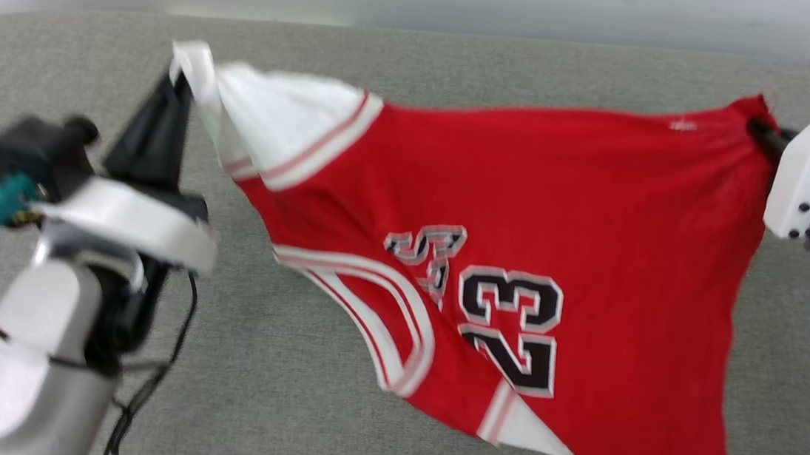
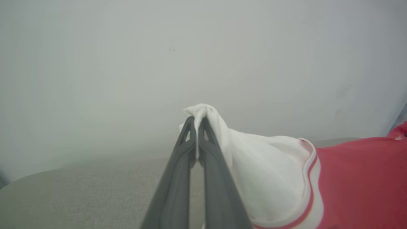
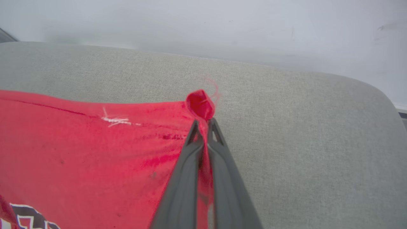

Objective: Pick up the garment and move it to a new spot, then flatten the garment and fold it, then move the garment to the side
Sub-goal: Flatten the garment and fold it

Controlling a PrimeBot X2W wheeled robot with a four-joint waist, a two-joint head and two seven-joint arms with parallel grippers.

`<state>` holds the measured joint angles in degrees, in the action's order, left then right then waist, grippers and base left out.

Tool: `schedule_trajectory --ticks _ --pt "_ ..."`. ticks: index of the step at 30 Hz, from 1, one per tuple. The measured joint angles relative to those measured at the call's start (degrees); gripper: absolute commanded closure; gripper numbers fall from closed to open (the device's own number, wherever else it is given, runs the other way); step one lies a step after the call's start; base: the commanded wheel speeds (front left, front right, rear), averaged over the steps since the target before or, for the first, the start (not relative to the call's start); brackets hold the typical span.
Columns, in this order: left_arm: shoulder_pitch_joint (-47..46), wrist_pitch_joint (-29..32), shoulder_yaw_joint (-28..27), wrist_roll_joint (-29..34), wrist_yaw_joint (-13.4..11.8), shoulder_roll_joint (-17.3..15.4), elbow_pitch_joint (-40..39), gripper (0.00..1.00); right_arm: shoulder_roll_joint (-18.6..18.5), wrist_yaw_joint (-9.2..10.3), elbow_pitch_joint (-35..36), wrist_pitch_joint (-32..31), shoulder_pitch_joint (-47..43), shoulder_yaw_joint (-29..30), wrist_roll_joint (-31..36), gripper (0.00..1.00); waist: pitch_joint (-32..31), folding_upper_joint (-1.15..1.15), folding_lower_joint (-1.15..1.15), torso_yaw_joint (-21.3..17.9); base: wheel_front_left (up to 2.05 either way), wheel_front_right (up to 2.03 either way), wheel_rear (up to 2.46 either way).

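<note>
Head view: the garment (image 1: 562, 220) hangs stretched between both jaws above the grey surface (image 1: 283, 409), probably pulled taut so it lies flat. Left wrist view: the left jaws are pinched closed on the white sleeve (image 2: 267, 165), with cloth trailing to their right. Right wrist view: the right jaws are clamped on a red corner (image 3: 200, 103), with cloth spreading to their left.

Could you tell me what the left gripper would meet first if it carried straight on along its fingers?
Beyond the white sleeve of the garment pinched at its tips, the left gripper points over the grey surface at the pale wall; distance is unclear.
</note>
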<state>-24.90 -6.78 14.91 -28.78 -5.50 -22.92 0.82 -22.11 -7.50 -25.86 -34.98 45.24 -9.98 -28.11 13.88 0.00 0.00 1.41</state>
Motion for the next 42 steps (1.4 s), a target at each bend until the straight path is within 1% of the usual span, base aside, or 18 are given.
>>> schedule_trajectory --ticks 5,11,12,18,24,29,30,33,37,42 --pt "-10.0 1.3 -1.3 -0.8 1.5 -0.7 5.8 1.00 1.2 -0.01 -1.0 5.0 5.1 0.6 2.3 1.00 -0.6 0.00 0.00 -1.8 0.00 0.00 0.00" --pt "-23.6 2.4 -1.7 -1.1 3.0 -0.7 13.5 1.00 1.6 -0.01 -2.8 12.0 13.4 2.2 5.6 1.00 1.6 0.00 0.00 -2.5 0.00 0.00 0.00" --pt "-31.1 2.1 -1.9 -0.5 3.8 -1.0 17.7 1.00 2.1 -0.02 -3.8 15.0 18.7 3.0 7.2 1.00 3.4 0.00 0.00 -2.8 0.00 0.00 0.00" --pt "-44.2 1.7 -2.6 0.8 3.9 -1.6 23.6 1.00 3.3 -0.02 -5.3 19.6 29.4 3.8 9.3 1.00 7.8 0.00 0.01 -3.5 0.00 0.00 0.00" --pt "-54.7 1.2 -3.2 1.9 4.0 -3.1 27.6 1.00 3.4 -0.04 -6.3 21.1 37.7 3.1 10.0 1.00 12.6 0.00 0.00 -4.1 0.00 0.00 0.00" --pt "-59.7 0.8 -3.1 2.1 4.4 -3.4 31.1 1.00 3.6 -0.04 -8.4 23.0 41.4 2.4 10.0 1.00 17.0 0.00 0.01 -4.5 0.00 0.00 0.00" --pt "-61.1 0.8 -2.6 2.2 4.9 -3.2 33.4 1.00 3.7 -0.04 -10.5 24.0 42.6 2.0 9.7 1.00 19.4 0.00 0.01 -4.6 0.00 0.00 0.00" --pt "-61.6 0.9 -2.1 2.0 5.5 -2.4 35.7 1.00 3.9 -0.04 -13.2 25.3 43.0 1.2 9.0 1.00 21.3 0.00 0.01 -4.5 0.00 0.00 0.00" --pt "-61.3 0.0 -1.6 1.1 7.0 -1.5 39.2 1.00 4.2 -0.03 -17.3 27.1 42.8 -0.5 7.4 1.00 22.5 0.00 0.01 -4.2 0.00 0.00 0.00" --pt "-57.7 -2.3 -1.3 -0.8 9.0 0.4 43.7 1.00 4.4 -0.03 -22.2 29.5 39.8 -3.7 5.1 1.00 21.5 0.00 0.00 -3.8 0.00 0.00 0.00"
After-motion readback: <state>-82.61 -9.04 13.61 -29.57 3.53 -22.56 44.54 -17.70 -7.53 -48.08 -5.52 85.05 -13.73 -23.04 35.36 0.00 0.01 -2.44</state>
